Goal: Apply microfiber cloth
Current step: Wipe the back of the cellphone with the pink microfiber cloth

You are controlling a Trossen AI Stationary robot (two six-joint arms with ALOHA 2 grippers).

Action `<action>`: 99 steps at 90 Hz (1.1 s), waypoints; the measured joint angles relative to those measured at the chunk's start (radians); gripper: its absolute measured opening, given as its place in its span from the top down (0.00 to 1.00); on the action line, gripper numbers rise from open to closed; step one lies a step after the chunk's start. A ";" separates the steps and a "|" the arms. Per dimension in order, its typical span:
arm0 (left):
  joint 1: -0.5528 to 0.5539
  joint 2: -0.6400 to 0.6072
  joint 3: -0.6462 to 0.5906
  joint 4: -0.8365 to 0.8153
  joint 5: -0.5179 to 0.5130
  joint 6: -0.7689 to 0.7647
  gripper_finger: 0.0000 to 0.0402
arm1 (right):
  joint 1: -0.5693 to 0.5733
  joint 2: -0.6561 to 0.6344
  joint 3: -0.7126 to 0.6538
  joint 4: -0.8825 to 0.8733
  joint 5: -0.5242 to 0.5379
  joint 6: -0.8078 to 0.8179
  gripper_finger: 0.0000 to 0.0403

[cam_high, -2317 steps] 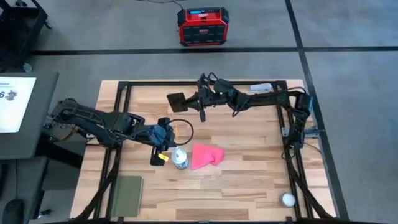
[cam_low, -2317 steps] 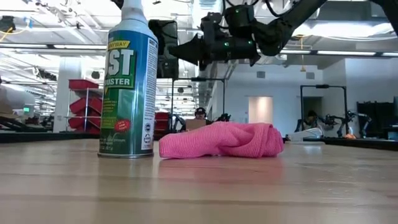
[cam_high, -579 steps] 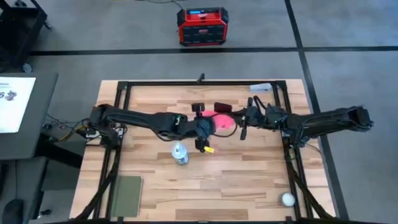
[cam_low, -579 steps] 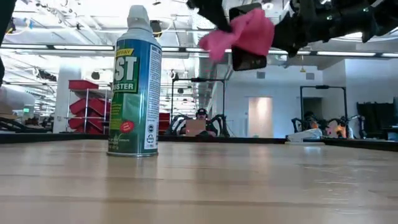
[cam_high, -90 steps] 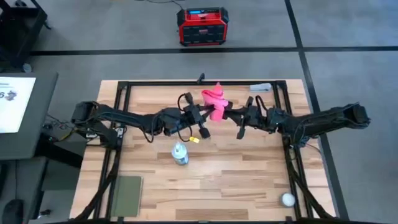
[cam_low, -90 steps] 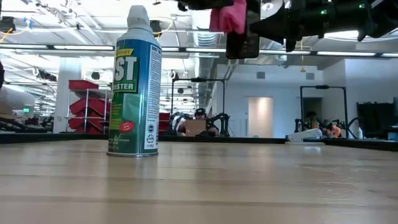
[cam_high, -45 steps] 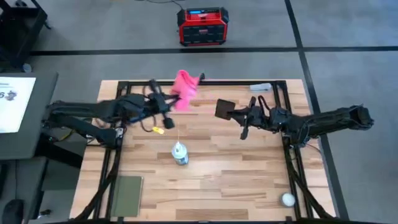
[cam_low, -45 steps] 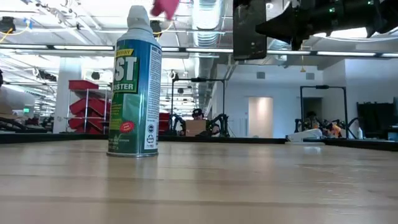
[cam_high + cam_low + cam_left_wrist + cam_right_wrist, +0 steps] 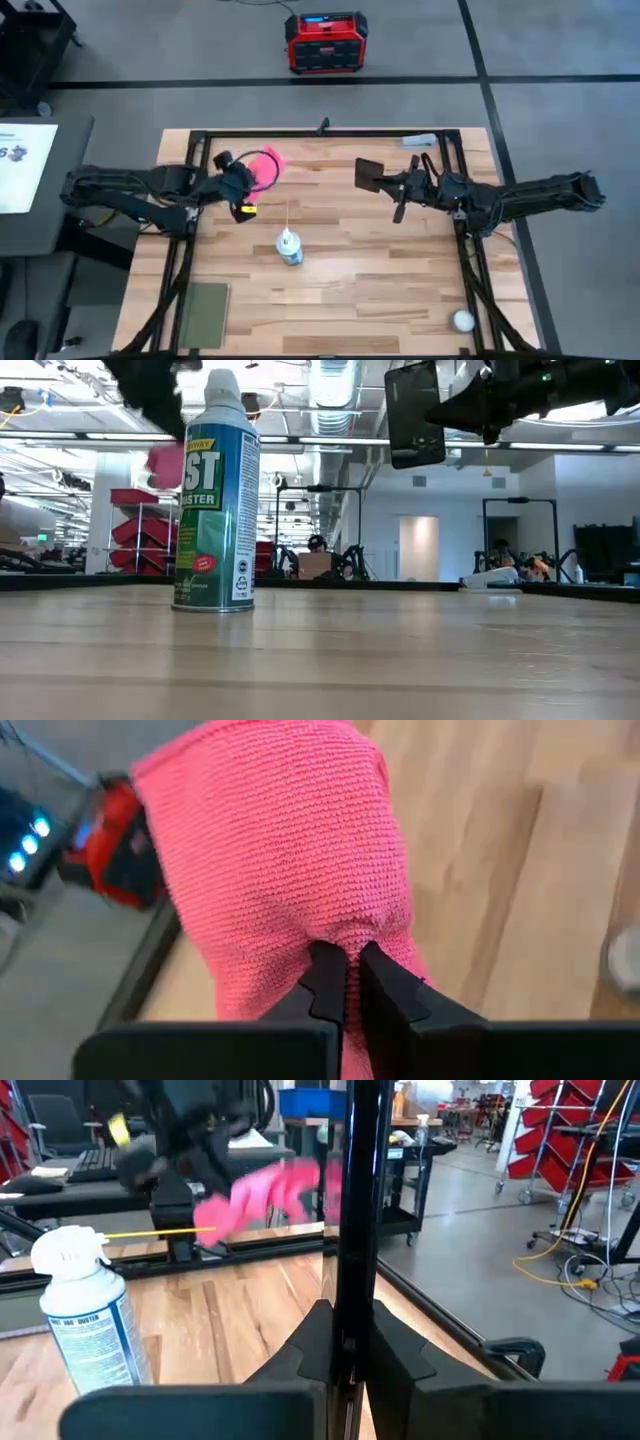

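The pink microfiber cloth (image 9: 265, 168) hangs in the air over the table's far left part, with my left gripper (image 9: 246, 182) shut on it. The low view shows the cloth (image 9: 165, 460) behind the spray can. My right gripper (image 9: 388, 183) is shut on a black phone (image 9: 368, 173), held high over the table's far middle, well to the right of the cloth. The phone (image 9: 415, 415) faces the low camera, nearly upright; in the right wrist view it (image 9: 355, 1200) shows edge-on. My left gripper (image 9: 342, 970) pinches a bunched fold of the cloth (image 9: 345, 935) between its two fingertips; how many layers I cannot tell. The rest of the cloth (image 9: 280, 850) spreads loosely beyond the fingers, clear of the table. My right gripper (image 9: 345, 1340) pinches the phone between its two fingers, one on each flat face, at the phone's right end (image 9: 350, 1295). The fingers come about level from the table's right. The phone is lifted clear and stands nearly upright.
A green-and-blue spray can (image 9: 289, 247) stands upright at the table's middle, with a thin straw pointing level toward the table's far side. A dull green pad (image 9: 205, 312) lies at the near left, a white ball (image 9: 462, 320) at the near right. A red device (image 9: 322, 42) sits on the floor beyond the table.
My left gripper has swung away from the phone toward the table's left edge, carrying the cloth with it, and has come down lower. The cloth stays clear of the table. My right gripper has kept the phone aloft, drifting slightly toward the right.
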State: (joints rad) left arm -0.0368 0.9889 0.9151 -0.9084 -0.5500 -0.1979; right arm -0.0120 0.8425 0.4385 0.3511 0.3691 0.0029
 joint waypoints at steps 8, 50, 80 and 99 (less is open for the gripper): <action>0.000 -0.008 -0.069 0.012 0.006 -0.024 1.00 | 0.000 0.000 0.000 -0.008 0.000 0.000 0.96; 0.009 -0.407 -0.454 0.341 0.188 -0.048 1.00 | 0.000 -0.076 0.000 -0.111 0.000 0.008 0.96; 0.102 -0.289 -0.496 0.385 0.320 -0.159 1.00 | -0.004 -0.104 0.000 -0.143 0.000 0.023 0.96; 0.146 -0.110 -0.500 0.488 0.367 -0.127 1.00 | -0.004 -0.104 0.000 -0.146 0.000 0.023 0.96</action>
State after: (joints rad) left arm 0.1089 0.8785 0.4149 -0.4206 -0.1827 -0.3248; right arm -0.0158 0.7383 0.4381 0.2055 0.3687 0.0257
